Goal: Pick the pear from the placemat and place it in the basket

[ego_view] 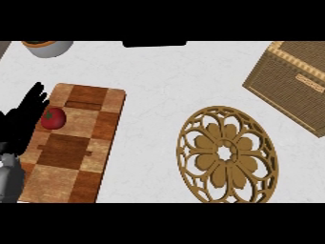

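A round golden openwork placemat point(227, 153) lies right of centre with nothing on it. No pear shows anywhere. The wicker basket point(302, 86) stands at the upper right, cut off by the view's edge. At the left, a small red fruit with a green stem point(53, 118) rests on a long checkered wooden board point(77, 152). My left hand point(14, 121) comes in from the left edge with its fingers straight and spread, right beside the red fruit and overlapping the board's left side. I cannot tell whether it touches the fruit. My right hand is out of view.
A grey round pot point(49, 46) sits at the top left. A dark flat object point(154, 43) lies at the top edge. White counter spreads between the board, the placemat and the basket.
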Controlling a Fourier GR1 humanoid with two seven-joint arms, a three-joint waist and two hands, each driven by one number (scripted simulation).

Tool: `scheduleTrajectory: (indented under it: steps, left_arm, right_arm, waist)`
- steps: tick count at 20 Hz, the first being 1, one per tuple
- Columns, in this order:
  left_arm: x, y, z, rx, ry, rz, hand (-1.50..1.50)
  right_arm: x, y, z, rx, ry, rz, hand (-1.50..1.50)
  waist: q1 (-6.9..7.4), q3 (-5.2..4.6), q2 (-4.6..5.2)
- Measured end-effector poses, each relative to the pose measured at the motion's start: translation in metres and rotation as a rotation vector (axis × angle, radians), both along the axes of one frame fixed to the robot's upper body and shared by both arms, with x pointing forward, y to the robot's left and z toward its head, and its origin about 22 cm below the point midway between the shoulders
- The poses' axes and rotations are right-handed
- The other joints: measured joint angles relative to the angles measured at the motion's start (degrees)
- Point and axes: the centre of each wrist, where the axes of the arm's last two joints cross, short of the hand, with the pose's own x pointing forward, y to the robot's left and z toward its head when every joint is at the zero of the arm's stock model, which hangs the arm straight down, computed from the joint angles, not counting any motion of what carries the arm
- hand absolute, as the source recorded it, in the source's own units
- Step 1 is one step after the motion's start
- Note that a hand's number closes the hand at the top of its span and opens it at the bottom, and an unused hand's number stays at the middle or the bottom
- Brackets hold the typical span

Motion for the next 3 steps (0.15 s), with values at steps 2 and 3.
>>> scheduleTrajectory:
  steps: [2, 3]
  left_arm:
    - [-0.003, -0.001, -0.005, -0.002, -0.001, 0.003, 0.00]
    - [-0.003, 0.000, -0.004, -0.002, 0.000, 0.004, 0.00]
  right_arm:
    - [-0.027, -0.014, 0.000, 0.012, 0.014, 0.034, -1.50]
    - [-0.042, -0.020, -0.002, 0.017, 0.023, 0.050, -1.50]
  waist:
    - [-0.10, 0.02, 0.04]
    - [-0.14, 0.01, 0.05]
